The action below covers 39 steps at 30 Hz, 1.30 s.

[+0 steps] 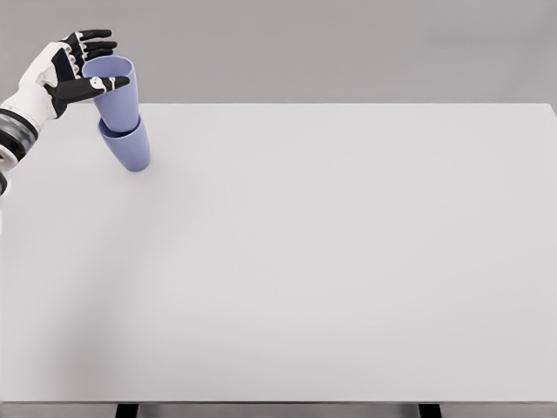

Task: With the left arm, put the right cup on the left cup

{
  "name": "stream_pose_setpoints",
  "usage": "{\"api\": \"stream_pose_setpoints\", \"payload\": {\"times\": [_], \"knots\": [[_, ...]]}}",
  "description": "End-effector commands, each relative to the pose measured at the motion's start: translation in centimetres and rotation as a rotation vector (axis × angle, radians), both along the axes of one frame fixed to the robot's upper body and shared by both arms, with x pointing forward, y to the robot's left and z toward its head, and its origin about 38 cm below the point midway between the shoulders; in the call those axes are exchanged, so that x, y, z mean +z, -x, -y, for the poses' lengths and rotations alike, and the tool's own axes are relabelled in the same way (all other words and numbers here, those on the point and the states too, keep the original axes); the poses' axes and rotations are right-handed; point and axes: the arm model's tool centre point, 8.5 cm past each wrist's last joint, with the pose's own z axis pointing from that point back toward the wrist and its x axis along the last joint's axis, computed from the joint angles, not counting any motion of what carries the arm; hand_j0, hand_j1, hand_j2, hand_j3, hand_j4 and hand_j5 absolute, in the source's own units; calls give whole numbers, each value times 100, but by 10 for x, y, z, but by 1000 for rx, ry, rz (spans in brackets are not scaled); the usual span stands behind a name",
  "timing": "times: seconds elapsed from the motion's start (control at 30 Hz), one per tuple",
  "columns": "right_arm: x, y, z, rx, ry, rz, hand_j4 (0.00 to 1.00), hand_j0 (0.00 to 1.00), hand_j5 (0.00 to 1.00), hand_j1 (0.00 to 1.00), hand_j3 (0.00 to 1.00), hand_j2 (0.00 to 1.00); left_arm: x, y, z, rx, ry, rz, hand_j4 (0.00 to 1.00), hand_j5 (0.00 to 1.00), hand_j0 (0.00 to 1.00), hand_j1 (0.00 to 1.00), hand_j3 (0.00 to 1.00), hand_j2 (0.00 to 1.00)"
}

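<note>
**One blue cup sits inside the other, next to the hand**

The left hand (77,65) is up in the far left corner. Its arm comes in from the left edge. The hand is white with black fingers (94,37). The fingers are spread out and a bit bent around the rim of the top cup (114,91), with the thumb across the front of it. I cannot tell for sure if the fingers touch the cup or just sit close to it.

The top cup is light blue and stands just to the right of the hand. Its bottom is pushed down into the bottom cup (129,146), which is the same blue. The bottom cup is below the hand and a little to its right, and it stands on the white surface (331,261). Both cups lean a bit to the left at the top.

There are no words or labels on the cups that I can read
</note>
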Motion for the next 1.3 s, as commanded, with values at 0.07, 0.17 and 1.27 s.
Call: {"api": "stream_pose_setpoints", "payload": {"times": [0.07, 0.17, 1.27], "knots": [[0, 0, 0, 0, 0, 0, 100, 100, 100, 100, 100, 100, -1, 0, 0, -1, 1, -2, 72, 72, 72, 72, 72, 72], [0, 0, 0, 0, 0, 0, 100, 100, 100, 100, 100, 100, -1, 0, 0, -2, 1, -3, 76, 76, 76, 76, 76, 76], [0, 0, 0, 0, 0, 0, 100, 100, 100, 100, 100, 100, 21, 11, -11, -1, -22, 49, 93, 93, 93, 93, 93, 93]]}}
